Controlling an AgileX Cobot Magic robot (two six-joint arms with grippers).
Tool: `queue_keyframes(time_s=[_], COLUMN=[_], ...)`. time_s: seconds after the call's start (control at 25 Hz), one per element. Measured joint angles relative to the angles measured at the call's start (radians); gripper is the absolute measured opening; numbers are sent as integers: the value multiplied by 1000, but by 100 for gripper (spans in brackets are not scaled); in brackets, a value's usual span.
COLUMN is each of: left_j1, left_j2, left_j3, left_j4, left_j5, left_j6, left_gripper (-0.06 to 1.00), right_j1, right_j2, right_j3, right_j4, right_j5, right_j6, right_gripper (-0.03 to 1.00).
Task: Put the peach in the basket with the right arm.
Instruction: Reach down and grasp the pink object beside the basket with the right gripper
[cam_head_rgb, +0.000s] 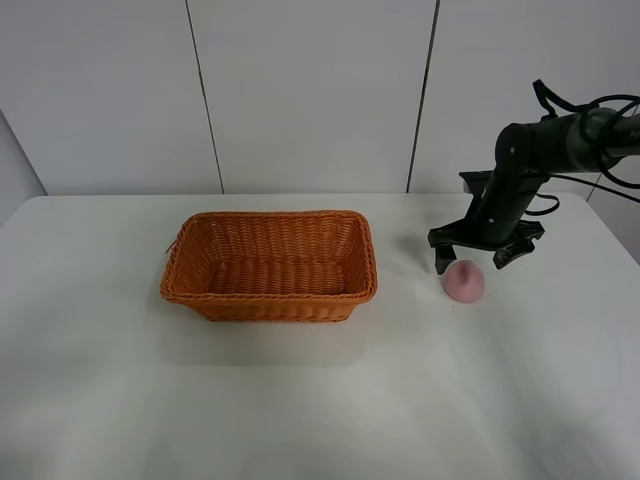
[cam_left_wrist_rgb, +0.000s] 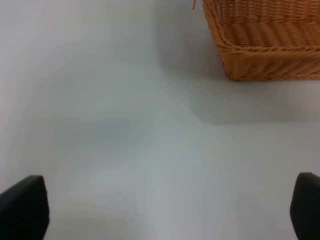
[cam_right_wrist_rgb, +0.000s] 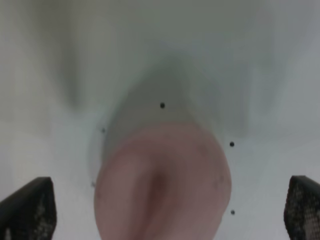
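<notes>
The pink peach (cam_head_rgb: 464, 282) rests on the white table to the right of the orange-brown wicker basket (cam_head_rgb: 269, 265). My right gripper (cam_head_rgb: 472, 257) hangs open just above and behind it, one finger on each side. In the right wrist view the peach (cam_right_wrist_rgb: 162, 185) lies between the two spread fingertips (cam_right_wrist_rgb: 30, 210), its crease facing the camera. Nothing lies inside the basket. My left gripper (cam_left_wrist_rgb: 160, 207) is open over bare table, with a corner of the basket (cam_left_wrist_rgb: 265, 40) ahead of it; the left arm is outside the exterior high view.
The white table (cam_head_rgb: 320, 400) stretches wide around the basket. A pale panelled wall (cam_head_rgb: 310, 90) stands behind it. Black cables (cam_head_rgb: 600, 110) loop off the right arm near the right edge of the view.
</notes>
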Motion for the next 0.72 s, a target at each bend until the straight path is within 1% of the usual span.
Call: queue_keyframes(time_s=[0.48,0.52,0.6,0.68,0.72], left_j1=[0,0,0,0,0], left_j2=[0,0,0,0,0], left_j3=[0,0,0,0,0], left_j4=[0,0,0,0,0], left_j5=[0,0,0,0,0], left_j6=[0,0,0,0,0], left_gripper=[99,99,99,99,99], right_j1=[0,0,0,0,0], right_j2=[45,45,45,45,45], right_j3=[0,0,0,0,0], right_j4=[10,11,13,13,13], right_j5=[-6,-4,4,10,12], right_j6=[6,6,6,6,6], right_gripper=[69,67,60,50,43])
